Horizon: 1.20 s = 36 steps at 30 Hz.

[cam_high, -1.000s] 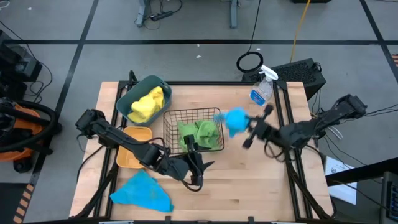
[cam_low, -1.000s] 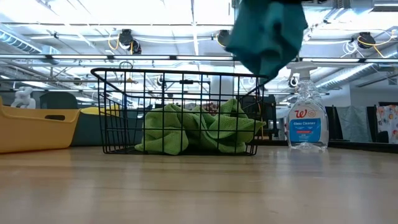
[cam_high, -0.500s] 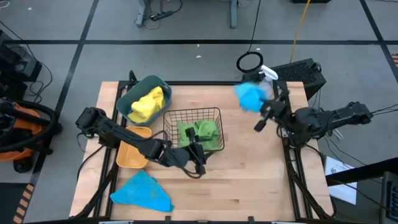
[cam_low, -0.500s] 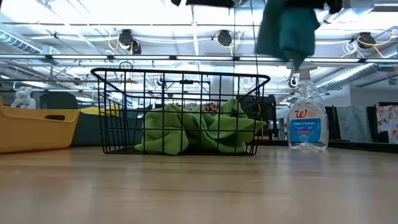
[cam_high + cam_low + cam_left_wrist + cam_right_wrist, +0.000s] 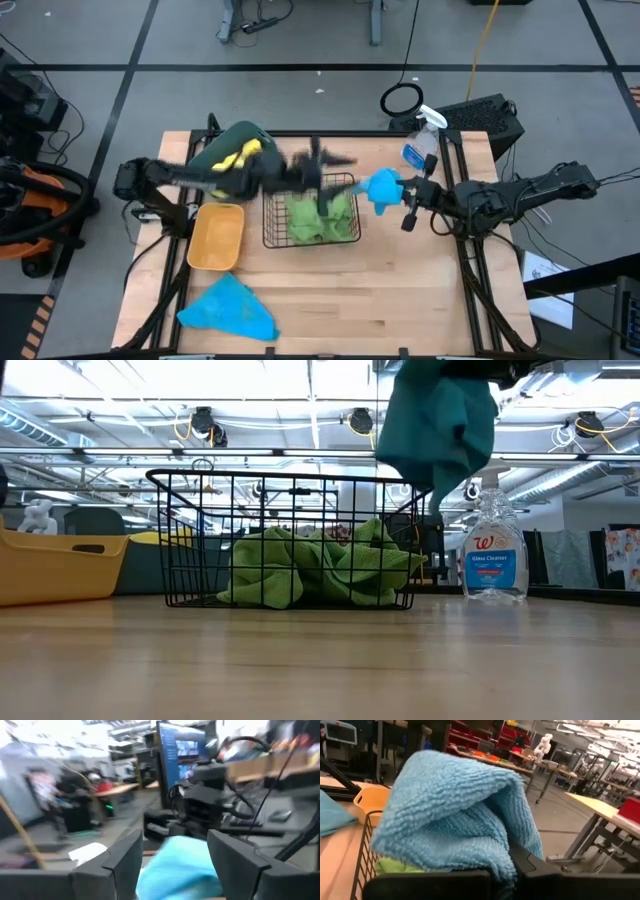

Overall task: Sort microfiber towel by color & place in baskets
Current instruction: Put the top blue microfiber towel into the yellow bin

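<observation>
- The right hand (image 5: pixel 400 192) sits right of centre in the high view, clamped on a blue towel (image 5: pixel 381 187) held in the air just beside the right edge of the wire basket (image 5: pixel 270 212).
- In the low view that same towel (image 5: pixel 436 422) hangs at the top of the frame, above the basket's right end and left of the spray bottle (image 5: pixel 495 549).
- The right wrist view shows the towel (image 5: pixel 455 815) bunched between the dark fingers (image 5: pixel 540 877).
- The wire basket holds green towels (image 5: pixel 322 215).
- The left hand (image 5: pixel 325 168) shows blurred above the upper edge of the wire basket in the high view; its fingers (image 5: pixel 122 865) stand apart in the left wrist view, with the right hand's towel showing between them, not gripped.
- The teal tub (image 5: pixel 222 143), upper left on the counter (image 5: pixel 400 290), holds a yellow towel (image 5: pixel 238 165).
- The yellow bin (image 5: pixel 214 238) lies left of the wire basket.
- A second blue towel (image 5: pixel 229 308) lies flat at the counter's lower left.
</observation>
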### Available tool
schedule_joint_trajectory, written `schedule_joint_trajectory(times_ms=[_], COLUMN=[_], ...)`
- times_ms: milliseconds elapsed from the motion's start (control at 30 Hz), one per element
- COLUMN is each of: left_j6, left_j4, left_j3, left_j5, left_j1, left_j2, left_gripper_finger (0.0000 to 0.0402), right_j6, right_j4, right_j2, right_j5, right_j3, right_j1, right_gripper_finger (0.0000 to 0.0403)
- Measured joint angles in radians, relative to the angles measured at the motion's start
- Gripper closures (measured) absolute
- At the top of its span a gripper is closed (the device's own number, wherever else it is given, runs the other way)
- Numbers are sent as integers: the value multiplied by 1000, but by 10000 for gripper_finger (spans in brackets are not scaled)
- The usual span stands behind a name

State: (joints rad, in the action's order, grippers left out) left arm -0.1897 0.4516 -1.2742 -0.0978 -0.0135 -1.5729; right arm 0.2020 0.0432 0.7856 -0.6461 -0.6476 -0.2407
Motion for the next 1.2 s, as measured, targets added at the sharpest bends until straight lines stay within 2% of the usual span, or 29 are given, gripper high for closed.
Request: schedule_joint_trajectory(times_ms=[100, 200, 267, 400, 533, 633, 733, 933, 967, 1067, 1200], left_j6=[171, 260, 261, 227, 139, 74, 16, -56, -55, -58, -89], left_j4=[25, 67, 68, 70, 34, -22, -52, -142, -149, -156, -178], left_j3=[-35, -57, -70, -90, -92, -92, -93, -95, -95, -95, -95], left_j5=[251, 403, 438, 437, 410, 390, 300, 254, 250, 244, 200], left_j1=[136, 210, 227, 209, 175, 147, 116, 87, 84, 85, 89], left_j2=[-52, -112, -145, -188, -198, -200, -207, -209, -210, -212, -211], left_gripper_finger=[172, 157, 140, 111, 117, 149, 202, 364, 381, 388, 394], right_j6=[43, 84, 102, 125, 125, 125, 141, 169, 169, 149, 82], right_j4=[7, 18, 35, 59, 62, 78, 121, 178, 187, 189, 158], right_j2=[-3, -2, 4, 43, 91, 123, 145, 158, 156, 157, 155], right_j5=[45, 130, 191, 313, 355, 367, 390, 420, 422, 421, 413], right_j3=[0, 0, 0, 0, 0, 0, 0, 2, 1, 1, 1], right_j1=[19, 54, 91, 171, 232, 257, 269, 285, 288, 291, 292], right_gripper_finger=[395, 395, 395, 395, 395, 395, 395, 394, 392, 378, 336])
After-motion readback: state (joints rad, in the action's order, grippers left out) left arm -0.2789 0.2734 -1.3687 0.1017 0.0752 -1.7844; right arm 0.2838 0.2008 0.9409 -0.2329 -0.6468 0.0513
